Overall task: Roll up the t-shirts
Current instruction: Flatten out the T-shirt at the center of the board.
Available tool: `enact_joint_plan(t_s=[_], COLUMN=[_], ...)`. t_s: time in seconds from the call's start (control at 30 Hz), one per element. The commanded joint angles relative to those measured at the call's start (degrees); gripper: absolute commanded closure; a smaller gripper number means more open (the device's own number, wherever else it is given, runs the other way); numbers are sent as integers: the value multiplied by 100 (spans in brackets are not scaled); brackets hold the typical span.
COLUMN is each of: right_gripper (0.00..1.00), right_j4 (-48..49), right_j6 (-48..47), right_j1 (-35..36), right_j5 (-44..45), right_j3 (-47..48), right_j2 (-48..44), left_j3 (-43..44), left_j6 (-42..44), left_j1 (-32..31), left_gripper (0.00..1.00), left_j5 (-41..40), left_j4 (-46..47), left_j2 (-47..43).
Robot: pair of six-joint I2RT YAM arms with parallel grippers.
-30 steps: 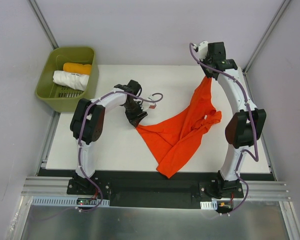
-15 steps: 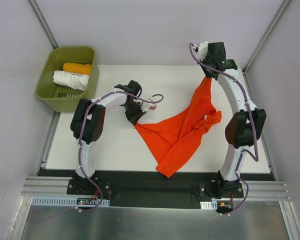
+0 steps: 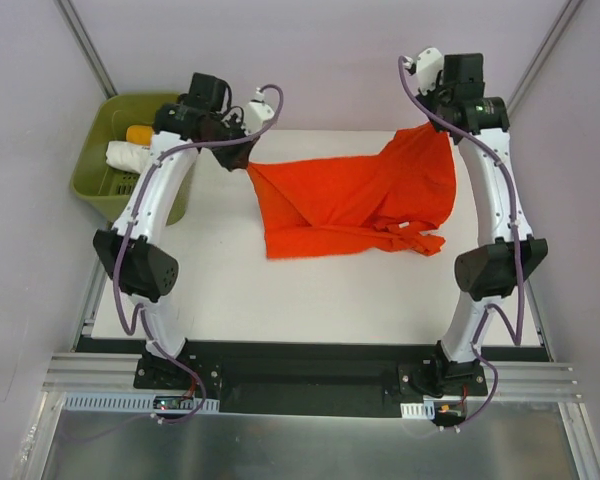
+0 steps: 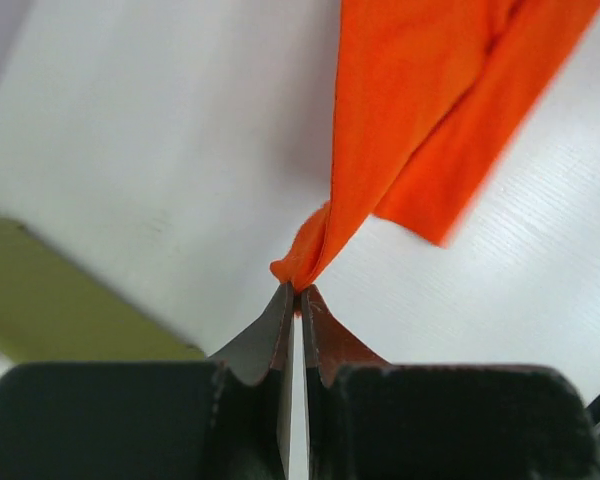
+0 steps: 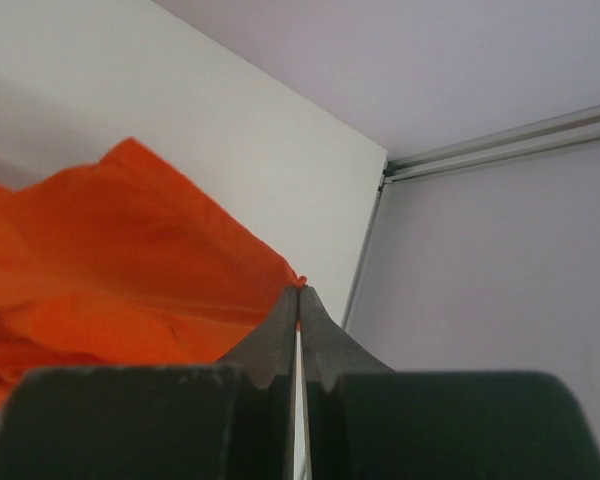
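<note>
Seen from the room, a green basket (image 3: 92, 200) sat just to the outer side of the left gripper (image 3: 242, 160), holding a white roll (image 3: 120, 157) and a yellow-orange roll (image 3: 138, 133), most likely garments already finished. The left gripper was raised over the far end of the white table (image 3: 280, 290). Its two fingers were clenched flat together on a bunched corner of the red-orange t-shirt (image 3: 350, 200), with only a small nub of cloth showing at the tips. From that pinch the thin fabric ran away toward the other hand, its top edge pulled fairly straight between the two grips. The body of the t-shirt hung below and in front of both hands, and the lower edge appeared to rest on the tabletop. The cloth was not yet flat: a diagonal fold crossed it near the left hand, and a crumpled sleeve or hem lay bunched beneath the right hand. The right gripper (image 3: 446, 125) was lifted to about the same height beside the far right corner of the table. It was likewise shut tight on the opposite corner, and a sliver of orange peeped out between its fingertips. Holding both corners high and well apart looked meant to let the soft cloth drop open under its own weight. It could then be laid out smooth before any rolling began. With such narrow pinches on thin fabric, a corner slipping free seemed the main risk.
</note>
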Motion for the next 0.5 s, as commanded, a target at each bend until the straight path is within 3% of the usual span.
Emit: enact_joint_plan(t_s=[0.0, 0.2, 0.47], right_gripper=[99, 99, 99], right_j4=[-360, -228, -333], right_j6=[-211, 175, 439], right_j1=[-27, -27, -27], right_j5=[178, 407, -278], right_j3=[252, -370, -707], right_j2=[-1073, -2147, -3422], left_j3=[681, 699, 917], left_j6=[-41, 91, -304], left_j1=[73, 162, 127], left_gripper=[100, 100, 100], left_j5=[-228, -896, -1494], left_j4=[-1257, -1583, -1803], left_j2=[-615, -1362, -2197])
